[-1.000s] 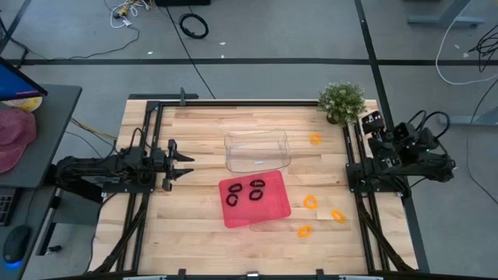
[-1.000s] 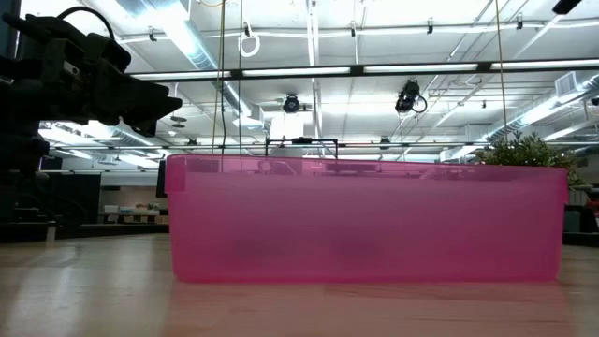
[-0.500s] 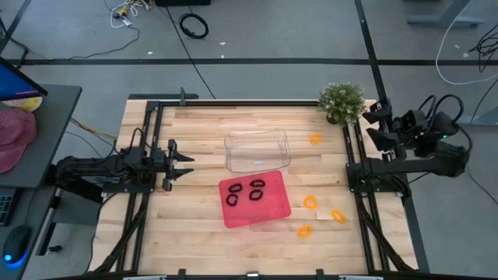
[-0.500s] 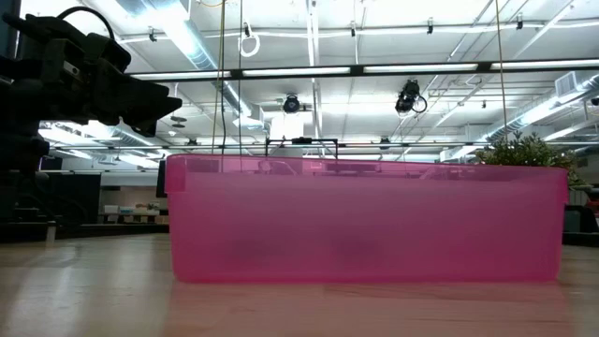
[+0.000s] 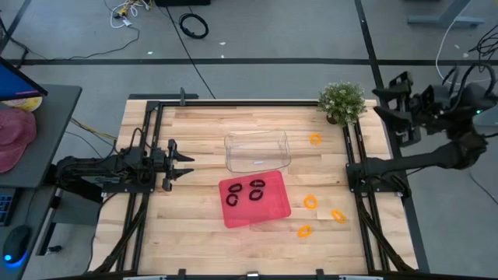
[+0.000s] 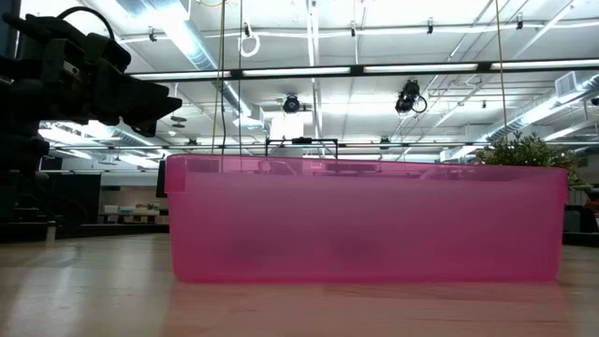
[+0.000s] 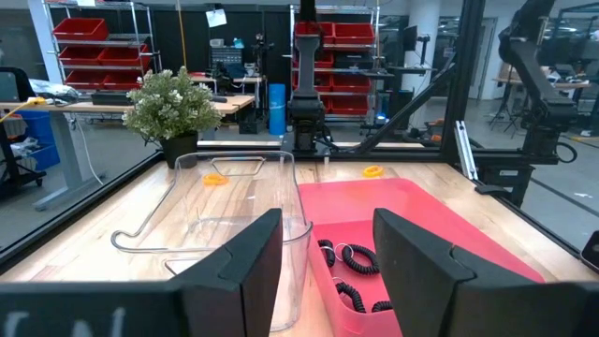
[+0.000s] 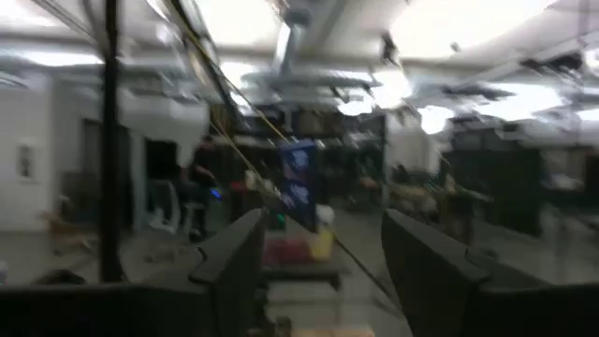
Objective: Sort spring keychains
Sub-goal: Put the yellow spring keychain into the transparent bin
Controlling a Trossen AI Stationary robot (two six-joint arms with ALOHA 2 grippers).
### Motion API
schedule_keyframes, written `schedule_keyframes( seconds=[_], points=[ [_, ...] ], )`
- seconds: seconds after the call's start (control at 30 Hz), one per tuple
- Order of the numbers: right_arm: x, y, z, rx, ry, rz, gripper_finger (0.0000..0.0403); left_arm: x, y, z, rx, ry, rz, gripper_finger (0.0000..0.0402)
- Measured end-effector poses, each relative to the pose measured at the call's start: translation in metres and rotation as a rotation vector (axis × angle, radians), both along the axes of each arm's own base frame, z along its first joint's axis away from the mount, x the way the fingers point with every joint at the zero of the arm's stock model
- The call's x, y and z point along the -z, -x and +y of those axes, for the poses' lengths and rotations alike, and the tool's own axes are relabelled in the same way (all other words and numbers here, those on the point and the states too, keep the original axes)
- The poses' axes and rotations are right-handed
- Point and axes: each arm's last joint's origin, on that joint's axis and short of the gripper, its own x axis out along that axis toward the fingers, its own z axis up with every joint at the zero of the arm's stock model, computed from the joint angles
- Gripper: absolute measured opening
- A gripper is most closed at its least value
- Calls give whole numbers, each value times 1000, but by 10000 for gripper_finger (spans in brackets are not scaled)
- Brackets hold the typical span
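A wooden table carries a clear bin, a potted plant and a red tray holding black spring keychains. Orange spring keychains lie loose right of the tray. The low view shows the tray's wall. Left gripper waits left, jaws apart; right gripper is raised off-table, jaws apart.
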Motion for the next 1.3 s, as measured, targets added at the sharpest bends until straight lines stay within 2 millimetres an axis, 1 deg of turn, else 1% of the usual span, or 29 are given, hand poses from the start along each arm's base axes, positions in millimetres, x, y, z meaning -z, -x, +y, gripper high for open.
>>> schedule_keyframes(
  seconds=[0.17, 0.43, 0.6, 0.7, 0.8, 0.97, 1.13, 1.3],
  points=[
    [-22, -3, -2, 63, -17, 82, 222, 0, 0, 0, 0, 0, 0, 172],
    [-57, -6, -2, 70, -18, 125, 222, 0, 0, 0, 0, 0, 0, 172],
    [-74, -5, -3, 110, -37, 169, 222, 0, 0, 0, 0, 0, 0, 172],
    [-81, -7, -4, 112, -50, 210, 222, 0, 0, 0, 0, 0, 0, 172],
    [-84, -11, -4, 109, -78, 274, 222, 0, 0, 0, 0, 0, 0, 172],
    [-82, -24, -4, 114, -129, 417, 222, 0, 0, 0, 0, 0, 0, 172],
    [-76, -36, -4, 122, -141, 553, 222, 0, 0, 0, 0, 0, 0, 172],
    [-66, -46, -5, 134, -198, 686, 222, 0, 0, 0, 0, 0, 0, 172]
  ],
)
